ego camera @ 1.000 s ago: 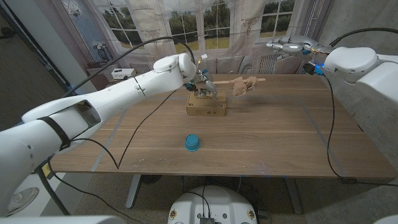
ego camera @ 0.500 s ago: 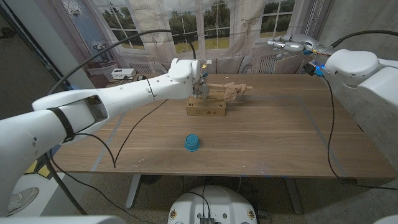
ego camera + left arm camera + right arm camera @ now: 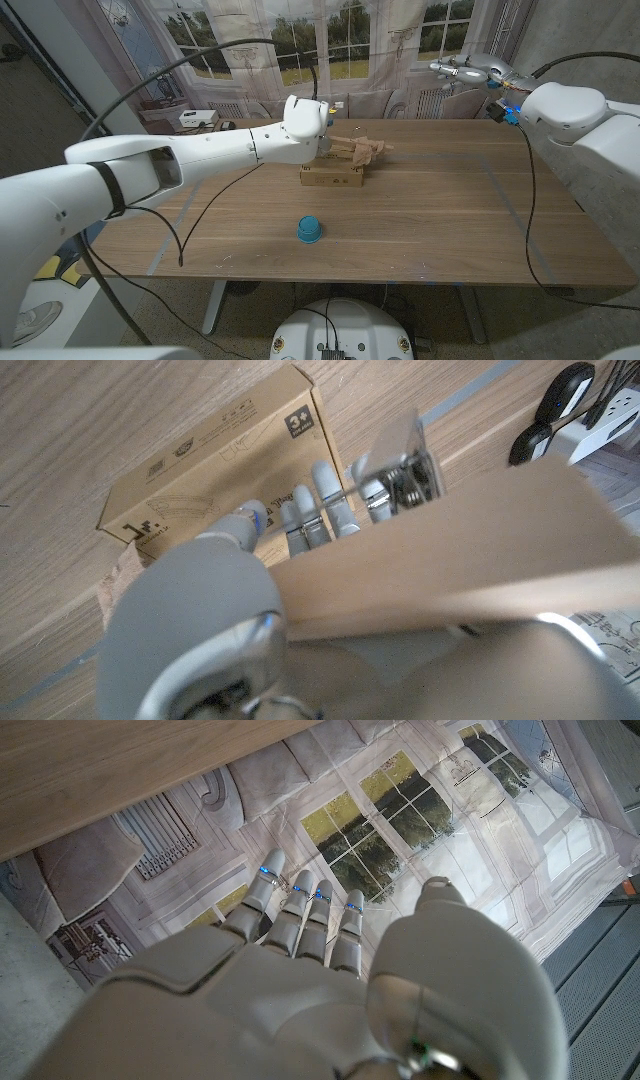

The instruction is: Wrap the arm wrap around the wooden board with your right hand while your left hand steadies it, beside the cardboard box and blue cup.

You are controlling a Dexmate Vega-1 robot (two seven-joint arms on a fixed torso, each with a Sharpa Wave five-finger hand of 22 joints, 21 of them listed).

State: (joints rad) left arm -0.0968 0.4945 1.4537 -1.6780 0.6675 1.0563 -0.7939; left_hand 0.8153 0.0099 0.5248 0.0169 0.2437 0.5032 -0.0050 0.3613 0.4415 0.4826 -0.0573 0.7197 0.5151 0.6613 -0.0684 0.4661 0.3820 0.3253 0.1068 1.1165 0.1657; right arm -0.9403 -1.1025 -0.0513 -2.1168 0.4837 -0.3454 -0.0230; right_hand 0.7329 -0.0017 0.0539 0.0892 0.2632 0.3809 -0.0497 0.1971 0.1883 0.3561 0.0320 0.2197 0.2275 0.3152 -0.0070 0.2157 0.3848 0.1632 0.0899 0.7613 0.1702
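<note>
The wooden board (image 3: 343, 142) lies low over the top of the cardboard box (image 3: 333, 179), with the tan arm wrap (image 3: 367, 150) bunched around its right end. My left hand (image 3: 320, 140) is letting go of the board at its left end, just above the box. In the left wrist view the board (image 3: 450, 555) crosses in front of my left hand's fingers (image 3: 322, 510), with the box (image 3: 215, 460) beyond them. The blue cup (image 3: 310, 229) stands in front of the box. My right hand (image 3: 465, 69) hangs high at the far right with fingers straight (image 3: 300, 910), holding nothing.
A printed window backdrop (image 3: 400, 810) hangs behind the table. Black cables (image 3: 205, 225) trail from my left arm across the table's left side. Bare wood (image 3: 470, 210) stretches to the right of the box and cup.
My left hand has lowered the board with the wrap from above the box down onto its top, and the arm has swung lower. The right hand has stayed put.
</note>
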